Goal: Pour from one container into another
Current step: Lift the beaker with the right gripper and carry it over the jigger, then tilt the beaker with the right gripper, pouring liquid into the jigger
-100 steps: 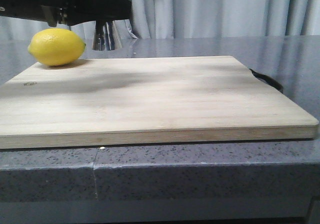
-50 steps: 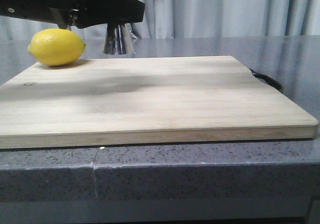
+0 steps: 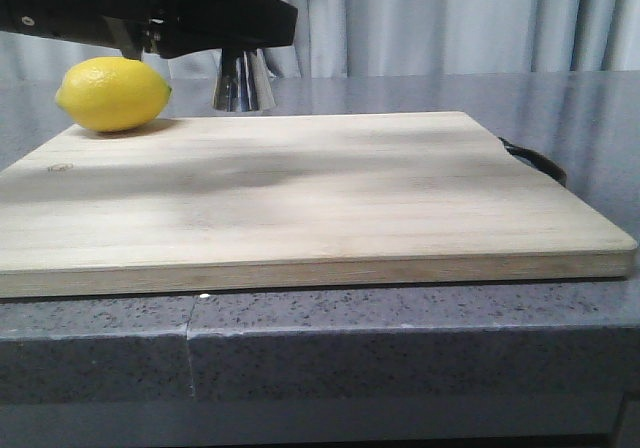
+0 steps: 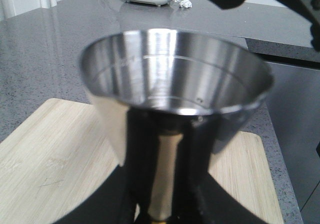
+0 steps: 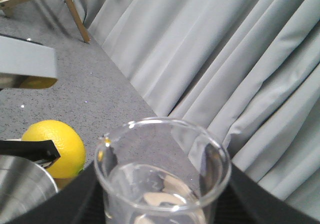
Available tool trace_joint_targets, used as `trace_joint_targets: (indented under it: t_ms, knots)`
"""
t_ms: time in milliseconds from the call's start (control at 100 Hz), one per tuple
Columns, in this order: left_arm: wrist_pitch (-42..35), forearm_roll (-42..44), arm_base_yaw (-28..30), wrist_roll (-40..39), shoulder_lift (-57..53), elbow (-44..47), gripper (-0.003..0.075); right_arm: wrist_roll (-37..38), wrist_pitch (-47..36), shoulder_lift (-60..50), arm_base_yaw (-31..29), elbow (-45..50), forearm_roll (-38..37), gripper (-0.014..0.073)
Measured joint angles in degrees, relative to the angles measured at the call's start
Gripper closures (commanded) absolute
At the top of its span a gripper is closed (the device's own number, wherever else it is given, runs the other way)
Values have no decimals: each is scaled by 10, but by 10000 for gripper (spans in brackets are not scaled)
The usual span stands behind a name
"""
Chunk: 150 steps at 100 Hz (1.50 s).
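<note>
2 vessels held aloft: steel jigger (image 4: 175, 89) clamped at the waist in left hand (image 4: 165, 204), mouth up to receive above cutting board (image 3: 300, 198); glass beaker (image 5: 162, 179) gripped tilted in right hand (image 5: 165, 209), beside lemon (image 5: 52, 146).
</note>
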Motion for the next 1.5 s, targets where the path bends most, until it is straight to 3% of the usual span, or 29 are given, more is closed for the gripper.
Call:
trace_joint_targets:
  t_ms: [1500]
  knots:
    - [0,16,0,0,0,0,739,0,5,0,0,-24,-188,360]
